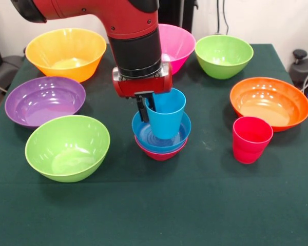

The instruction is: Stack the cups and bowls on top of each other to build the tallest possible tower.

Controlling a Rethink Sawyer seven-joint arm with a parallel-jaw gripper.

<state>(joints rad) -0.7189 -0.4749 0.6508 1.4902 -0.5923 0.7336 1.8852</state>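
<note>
Front view of the stacking task. At frame centre the pincer grasps the light blue cup by its rim: one dark finger shows outside the cup's left wall, the other apparently hidden inside. The cup stands upright, mouth up, its long axis vertical and its base inside the small blue bowl, which nests in the small red bowl; together these form the tower on the green surface. Whether the cup's base is fully seated cannot be told. The red-pink cup stands upright, well apart, to the lower right of the pincer, just below the orange bowl. Judged next: release, then travel rightward to it. The unused large bowls ring the tower: yellow-orange, purple, pink, and lime green at upper right and lower left
</note>
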